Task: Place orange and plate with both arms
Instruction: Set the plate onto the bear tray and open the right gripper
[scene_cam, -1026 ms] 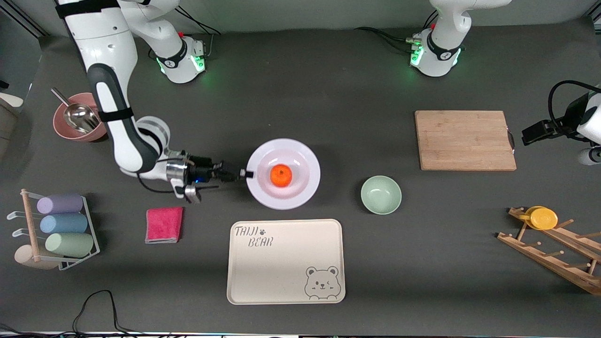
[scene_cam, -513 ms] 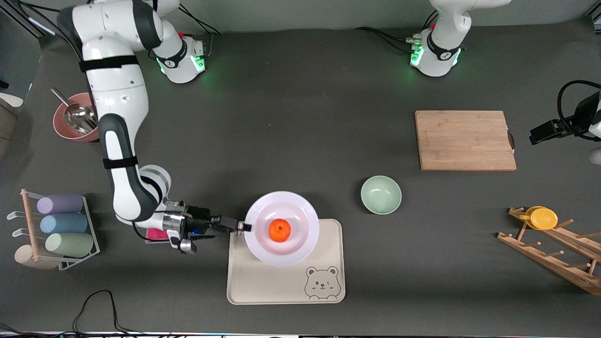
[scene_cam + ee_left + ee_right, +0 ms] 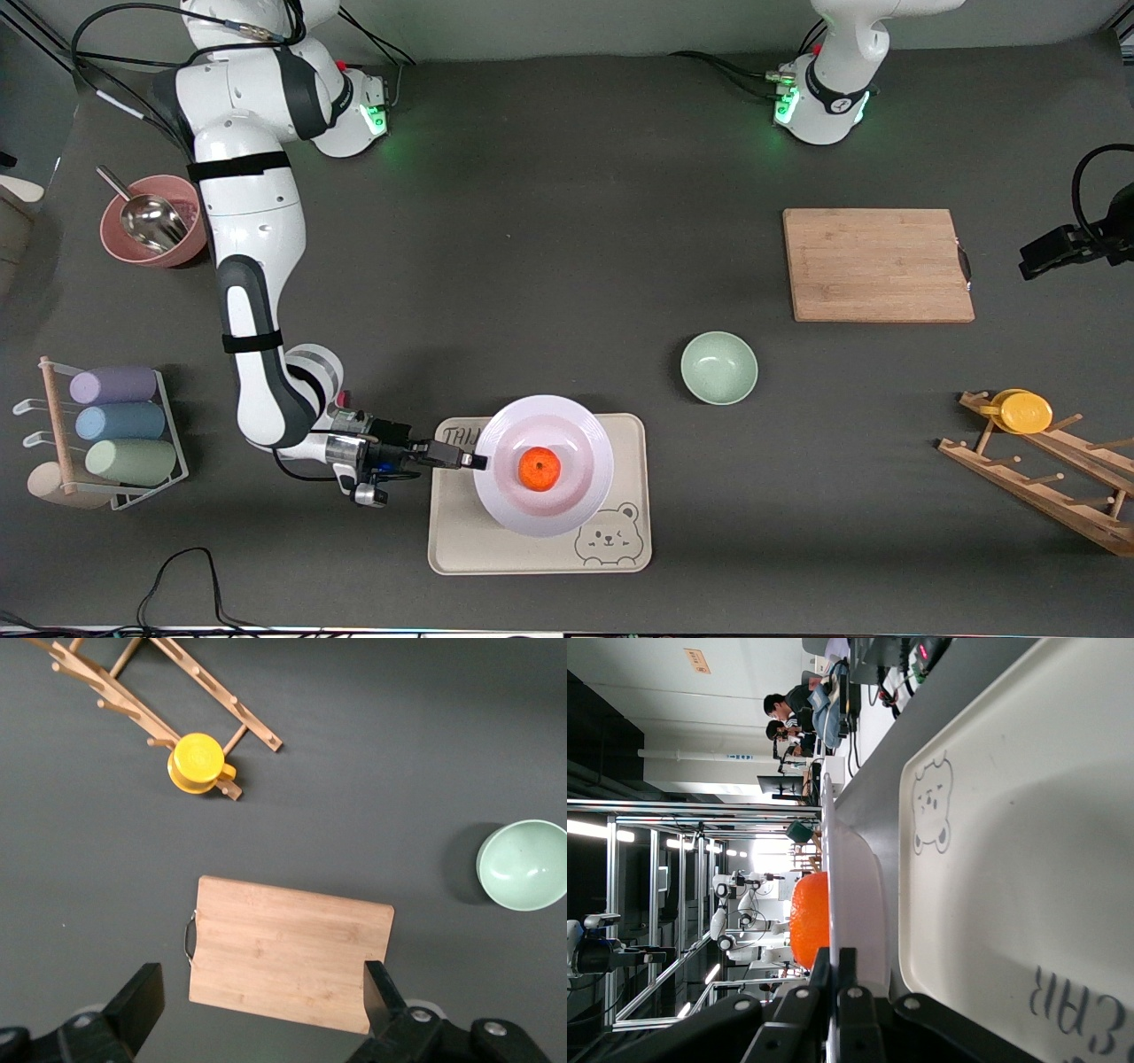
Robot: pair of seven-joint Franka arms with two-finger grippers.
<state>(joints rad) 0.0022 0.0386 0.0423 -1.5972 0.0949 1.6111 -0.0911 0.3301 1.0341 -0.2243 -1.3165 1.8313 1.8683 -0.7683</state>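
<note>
We see the glossy white round plate [image 3: 542,465] covering part of the beige rectangular bear tray [image 3: 539,541], the small bright orange [image 3: 539,468] resting in its centre. The right gripper [image 3: 469,460], arm stretched low, clamps the plate's rim. The left gripper [image 3: 257,1010] waits over the wooden cutting board [image 3: 290,951], fingers apart.

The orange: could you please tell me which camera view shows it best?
The front view shows the orange best: whole, from above, in the plate over the tray. The right wrist view shows only its side above the plate's rim. The left wrist view does not show it.
</note>
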